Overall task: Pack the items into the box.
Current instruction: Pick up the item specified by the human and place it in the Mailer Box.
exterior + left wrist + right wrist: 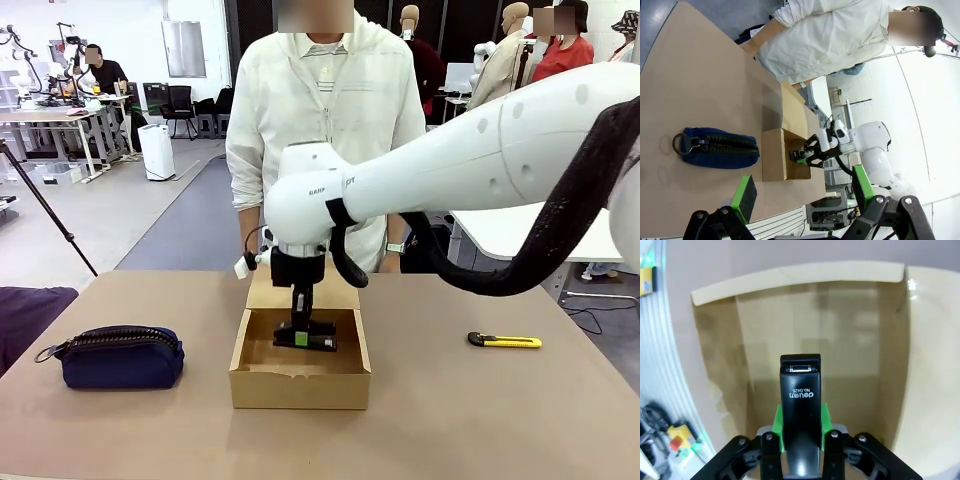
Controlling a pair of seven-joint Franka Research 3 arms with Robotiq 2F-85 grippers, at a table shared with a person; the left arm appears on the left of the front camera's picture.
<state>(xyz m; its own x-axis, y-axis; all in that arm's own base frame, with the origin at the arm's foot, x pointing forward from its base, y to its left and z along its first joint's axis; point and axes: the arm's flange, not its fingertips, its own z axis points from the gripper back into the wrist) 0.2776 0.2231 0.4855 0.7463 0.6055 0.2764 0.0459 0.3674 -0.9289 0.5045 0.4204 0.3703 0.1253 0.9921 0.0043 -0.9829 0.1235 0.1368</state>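
The open brown box [300, 388] stands mid-table with its flap lid folded back toward the person. My right gripper [305, 338] reaches down into it, shut on the small black gadget [320, 343]. In the right wrist view the gadget [801, 400] is clamped between the green pads [778, 422] just above the box floor [840, 355]. The navy pouch [120, 357] with its metal ring lies on the table left of the box. My left gripper [804, 192] hovers open and apart from the pouch [720, 148] and the box [772, 160], holding nothing.
A yellow-and-black utility knife [505, 341] lies on the table right of the box. A person in a pale shirt [320, 110] stands at the far edge behind the box. A dark cloth [25, 315] lies at the table's left edge.
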